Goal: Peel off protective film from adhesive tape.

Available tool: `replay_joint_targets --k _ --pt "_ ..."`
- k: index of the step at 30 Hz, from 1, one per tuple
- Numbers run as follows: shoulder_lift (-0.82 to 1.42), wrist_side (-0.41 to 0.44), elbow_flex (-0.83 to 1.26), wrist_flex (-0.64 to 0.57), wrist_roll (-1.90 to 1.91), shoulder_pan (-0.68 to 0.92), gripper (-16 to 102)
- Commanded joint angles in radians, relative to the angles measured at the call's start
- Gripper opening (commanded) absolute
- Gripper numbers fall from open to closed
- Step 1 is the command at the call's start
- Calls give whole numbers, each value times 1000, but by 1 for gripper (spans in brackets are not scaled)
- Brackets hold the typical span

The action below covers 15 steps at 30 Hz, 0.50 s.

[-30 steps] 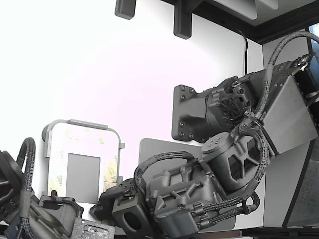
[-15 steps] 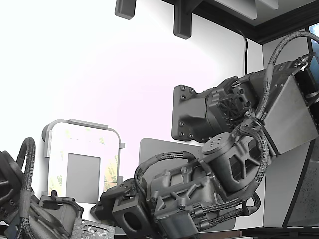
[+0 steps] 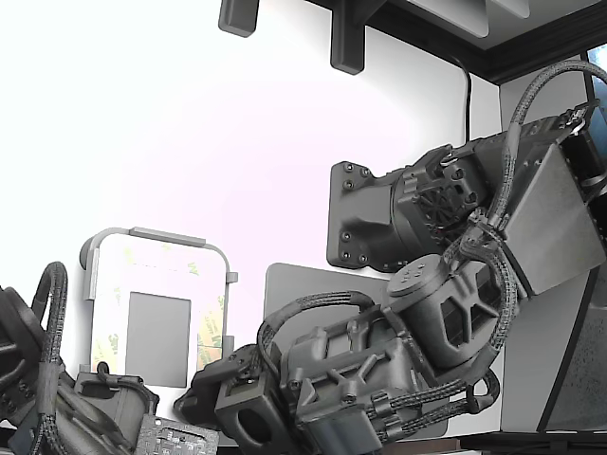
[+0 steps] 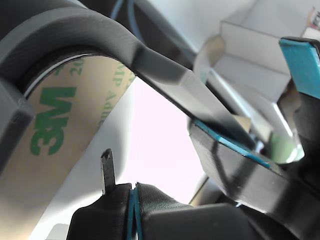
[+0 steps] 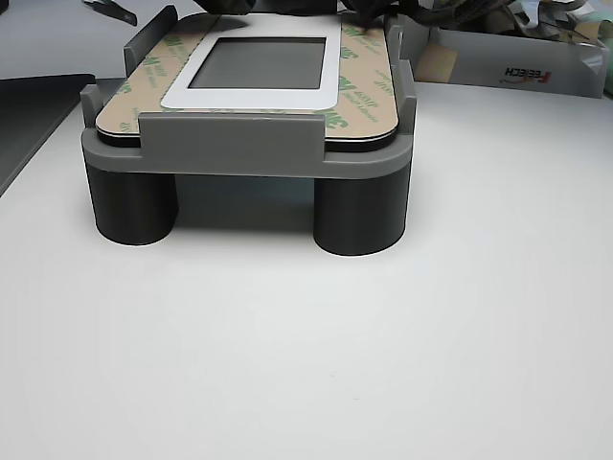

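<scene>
With the gripper (image 4: 165,165) closed and empty beside the film (image 4: 55,145), it should nip only a lifted liner corner, then pull low and slowly.

The exterior view looks steeply down from overhead, the arm (image 3: 417,351) filling its lower right; the wrist view sits very close against the grey frame (image 4: 100,35), perhaps at a corner; the other view faces the same frame (image 5: 244,144) low, level, from the tabletop.
</scene>
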Motion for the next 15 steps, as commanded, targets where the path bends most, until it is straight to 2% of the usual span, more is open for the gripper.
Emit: replay_joint_targets --k 1,15 --pt "11 -3 -25 -15 -12 -9 -11" --pt "2 -12 -2 -44 -40 -26 -11"
